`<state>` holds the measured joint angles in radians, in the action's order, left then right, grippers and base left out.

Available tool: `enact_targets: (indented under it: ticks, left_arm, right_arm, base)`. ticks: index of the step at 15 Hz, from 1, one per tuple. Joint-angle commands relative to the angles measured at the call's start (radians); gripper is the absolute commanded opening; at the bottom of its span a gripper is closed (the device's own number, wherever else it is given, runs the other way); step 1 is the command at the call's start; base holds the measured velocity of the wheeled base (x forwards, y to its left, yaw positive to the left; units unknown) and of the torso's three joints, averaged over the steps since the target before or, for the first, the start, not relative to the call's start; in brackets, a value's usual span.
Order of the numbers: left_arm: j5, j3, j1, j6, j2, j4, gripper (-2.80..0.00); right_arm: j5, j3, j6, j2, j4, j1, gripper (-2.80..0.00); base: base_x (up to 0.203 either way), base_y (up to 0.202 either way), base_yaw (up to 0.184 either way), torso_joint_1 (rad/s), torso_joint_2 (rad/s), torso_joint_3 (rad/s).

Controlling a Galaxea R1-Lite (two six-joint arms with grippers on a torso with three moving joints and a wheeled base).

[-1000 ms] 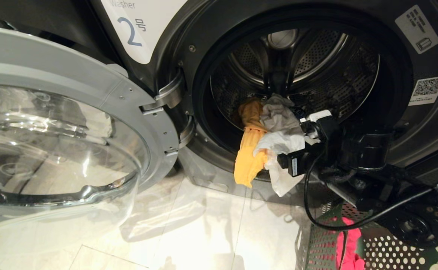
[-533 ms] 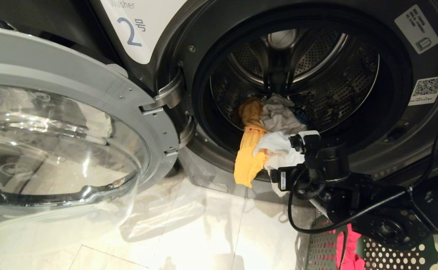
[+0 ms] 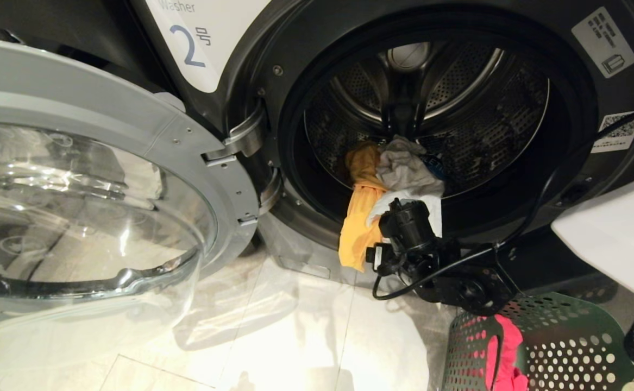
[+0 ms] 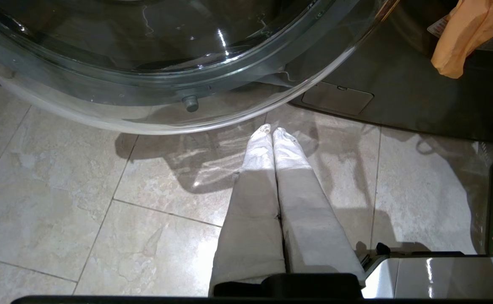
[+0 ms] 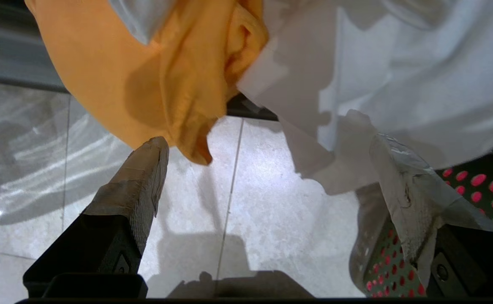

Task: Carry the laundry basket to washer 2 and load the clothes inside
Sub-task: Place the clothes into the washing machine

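the laundry basket (image 3: 561,347) sits nearest, on the tiled floor (image 3: 273,336) at the lower right, with a red-pink garment (image 3: 504,353) still in it. just beyond, the right gripper (image 5: 267,147) hangs below the drum lip with its fingers spread wide and nothing between them. the left gripper (image 4: 271,135) is parked over the floor, fingers pressed together and empty. further in, washer 2 (image 3: 240,49) stands with its door (image 3: 77,190) swung open; a yellow-orange garment (image 3: 357,228) and a white garment (image 3: 403,203) drape over the rim, half inside. these clothes look light, limp and likely to slide out, so pinching a bunched fold near the hanging ends should work best. compared with a second ago, the right gripper has dropped from beside the white cloth at the drum mouth to below the rim.
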<state>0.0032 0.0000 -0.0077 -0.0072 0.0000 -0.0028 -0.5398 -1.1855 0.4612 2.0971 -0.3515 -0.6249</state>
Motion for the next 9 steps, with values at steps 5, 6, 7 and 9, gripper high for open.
enact_targets:
  ticks: [5, 6, 7, 9]
  left_arm:
    - [0.0, 0.002, 0.0, 0.0, 0.002, 0.0, -2.8]
    - [0.0, 0.002, 0.0, 0.0, 0.002, 0.0, -2.8]
    - [0.0, 0.002, 0.0, 0.0, 0.002, 0.0, -2.8]
    - [0.001, 0.002, 0.0, 0.0, 0.002, 0.0, -2.8]
  right_arm:
    - [-0.004, -0.166, 0.029, 0.133, -0.003, 0.009, 0.0]
    - [-0.012, -0.189, 0.033, 0.147, -0.006, 0.013, 0.0]
    - [-0.028, -0.217, 0.039, 0.158, -0.009, 0.016, 0.0]
    - [-0.058, -0.253, 0.038, 0.181, -0.011, 0.027, 0.0]
  base:
    - [0.0, 0.0, 0.0, 0.0, 0.0, 0.0]
    - [0.0, 0.0, 0.0, 0.0, 0.0, 0.0]
    - [0.0, 0.0, 0.0, 0.0, 0.0, 0.0]
    - [0.0, 0.0, 0.0, 0.0, 0.0, 0.0]
